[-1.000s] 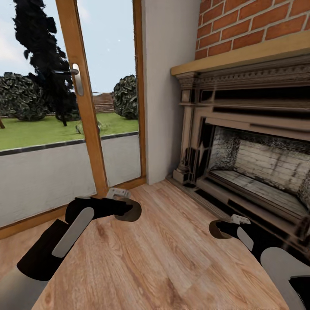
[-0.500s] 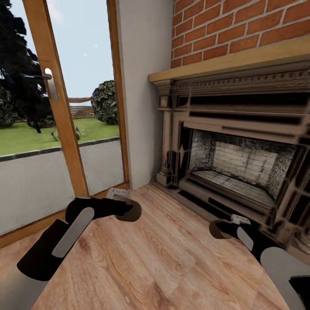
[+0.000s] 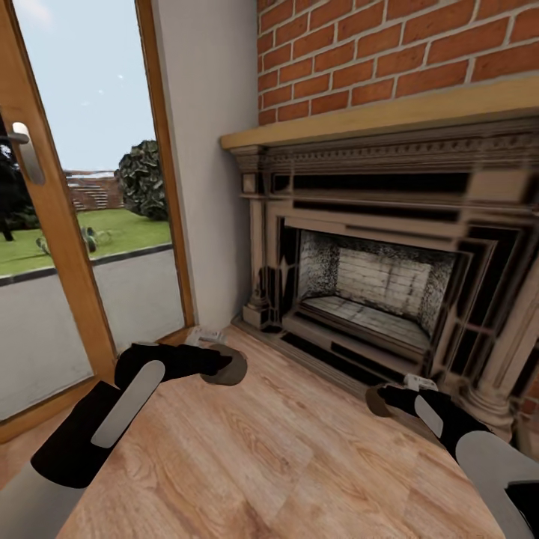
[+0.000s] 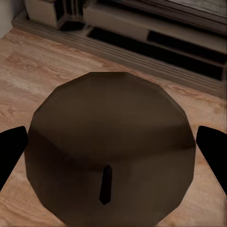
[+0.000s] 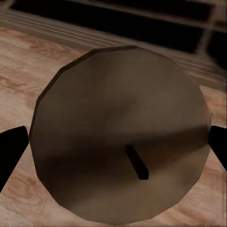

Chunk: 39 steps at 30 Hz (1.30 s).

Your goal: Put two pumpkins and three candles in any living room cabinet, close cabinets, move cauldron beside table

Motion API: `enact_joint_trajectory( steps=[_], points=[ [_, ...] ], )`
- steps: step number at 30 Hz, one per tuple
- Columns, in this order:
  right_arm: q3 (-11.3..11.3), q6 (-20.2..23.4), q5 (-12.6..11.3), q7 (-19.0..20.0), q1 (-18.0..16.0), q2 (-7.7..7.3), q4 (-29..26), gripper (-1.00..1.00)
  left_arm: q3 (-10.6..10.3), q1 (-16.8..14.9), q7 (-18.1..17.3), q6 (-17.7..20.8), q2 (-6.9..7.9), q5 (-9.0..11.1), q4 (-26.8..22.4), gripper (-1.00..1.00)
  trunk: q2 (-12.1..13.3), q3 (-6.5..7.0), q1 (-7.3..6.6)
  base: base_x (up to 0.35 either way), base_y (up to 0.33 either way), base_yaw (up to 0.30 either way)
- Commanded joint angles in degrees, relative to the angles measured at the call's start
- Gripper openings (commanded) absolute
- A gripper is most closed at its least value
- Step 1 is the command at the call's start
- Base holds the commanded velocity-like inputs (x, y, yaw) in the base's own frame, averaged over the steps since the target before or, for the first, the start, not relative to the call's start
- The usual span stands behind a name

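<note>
Each hand carries a candle over the wood floor. My left gripper is shut on a stubby grey-brown candle; in the left wrist view that candle, with its dark wick, sits between the black fingers. My right gripper is shut on a second candle, seen end-on in the right wrist view as a round candle between two black fingertips. The pumpkins, the cabinet, the cauldron and the table are out of view.
A dark carved fireplace with a wooden mantel under brick stands ahead to the right. A glass door with a wood frame is at the left, a white wall strip between them. Wood floor lies below.
The whole view has swung to the right: the fireplace has shifted toward the middle and the glass door toward the left edge. Both arms keep their pose with the candles.
</note>
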Motion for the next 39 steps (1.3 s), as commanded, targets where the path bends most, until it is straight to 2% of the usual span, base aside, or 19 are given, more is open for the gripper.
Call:
enact_joint_trajectory(
  steps=[1, 7, 11, 15, 20, 24, 30, 35, 39],
  points=[
    [0.5, 0.2, -0.3, 0.1, 0.0, -0.1, -0.1, -1.0, -0.1, -0.1, 0.6, 0.1, 0.05, 0.6, -0.1, -1.0, 0.4, 0.12, -0.24, 0.0, 0.0, -0.291],
    [0.6, 0.3, -0.1, 1.2, 0.3, -0.67, -0.2, -1.0, -0.1, -0.1, 0.6, 0.1, 0.05, 0.5, 0.0, -1.0, 2.8, 1.25, -1.56, 0.0, 0.0, -0.291],
    [0.5, 0.4, -0.3, 5.0, 0.5, -2.51, -0.2, -1.0, -0.1, 0.0, 0.5, 0.1, 0.05, 0.5, 0.0, -1.0, 4.4, 2.09, -2.43, 0.0, 0.0, -0.281],
    [0.4, 0.4, -0.4, 9.3, 2.5, -5.22, -0.2, -1.0, -0.3, -0.1, 0.6, 0.1, 0.05, 0.5, 0.0, -1.0, 6.0, 2.97, -3.31, 0.0, 0.0, -0.272],
    [0.4, 1.7, -0.3, 10.9, 3.4, -6.42, -0.1, -1.0, -0.8, 0.0, 0.7, 0.1, 0.01, 0.5, 0.0, -1.0, 8.0, 4.12, -4.41, 0.0, 0.0, -0.259],
    [0.3, 3.9, -0.4, 11.3, 3.6, -7.96, -0.2, -1.0, -0.9, -0.1, 0.5, 0.1, -0.03, 0.5, 0.0, -1.0, 9.6, 5.05, -5.29, 0.0, 0.0, -0.25],
    [0.3, 4.7, -0.4, 11.3, 3.7, -8.56, -0.2, -1.0, -0.9, -0.1, 0.3, 0.1, -0.15, 0.6, 0.1, -1.0, 12.0, 6.44, -6.61, 0.0, 0.0, -0.253],
    [0.3, 4.8, -0.4, 11.4, 3.7, -8.69, -0.1, -1.0, -0.9, -0.1, 0.3, 0.1, -1.52, 0.6, 2.6, -1.0, 14.0, 7.55, -7.71, 0.0, 0.0, -0.266],
    [0.3, 4.9, -0.4, 11.4, 3.7, -8.71, -0.1, -1.0, -0.9, -0.1, 0.3, 0.1, -2.72, 0.6, 7.3, -1.0, 15.6, 8.43, -8.58, 0.0, 0.0, -0.271]
  ],
)
